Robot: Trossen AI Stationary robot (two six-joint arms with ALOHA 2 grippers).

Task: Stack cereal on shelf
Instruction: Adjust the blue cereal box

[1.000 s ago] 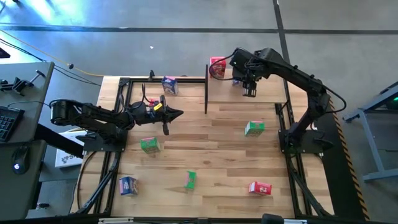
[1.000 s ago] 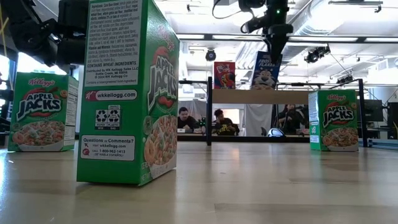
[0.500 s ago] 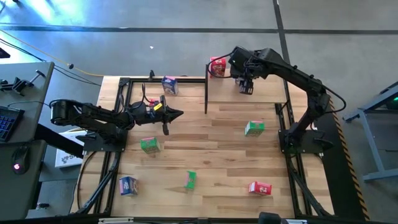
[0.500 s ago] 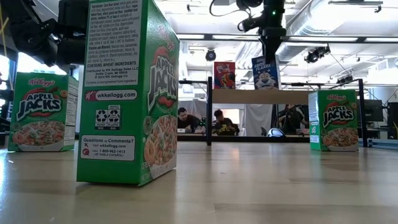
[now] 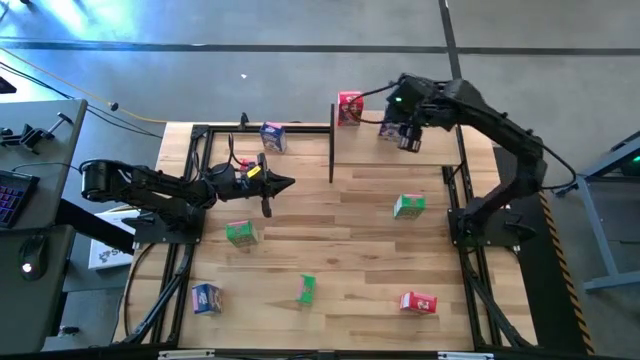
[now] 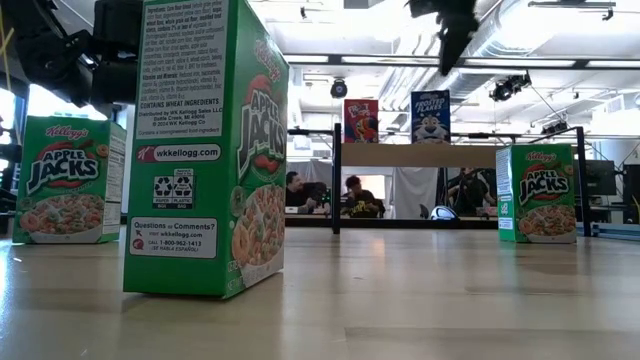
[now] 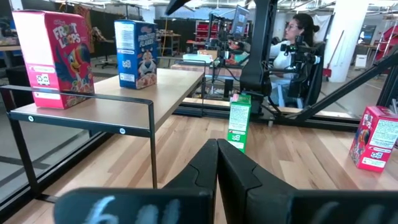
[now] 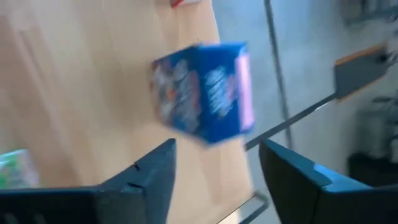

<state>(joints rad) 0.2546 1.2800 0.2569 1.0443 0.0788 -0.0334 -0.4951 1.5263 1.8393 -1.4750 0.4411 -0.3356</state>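
Note:
The shelf (image 5: 430,155) stands at the table's far right part. On it a red cereal box (image 5: 350,108) and a blue one (image 5: 390,127) stand upright on their bases, side by side (image 6: 361,120) (image 6: 430,115). My right gripper (image 5: 409,142) hovers open above the shelf, just right of the blue box (image 8: 202,93), which lies beyond its fingertips (image 8: 214,168). My left gripper (image 5: 285,183) waits shut over the table's left half (image 7: 217,158). Other boxes stand scattered on the table.
On the tabletop: green boxes (image 5: 409,206) (image 5: 240,233) (image 5: 306,289), a blue box (image 5: 206,297) near the front left, a red box (image 5: 418,302) near the front right, another blue one (image 5: 273,136) at the far edge. Black shelf posts (image 5: 331,140) stand mid-table. People sit beyond the table.
The right gripper set the tilted blue box upright on the shelf, let go, then rose and drew back toward the table's right. The blue box now stands alone beside the red box.

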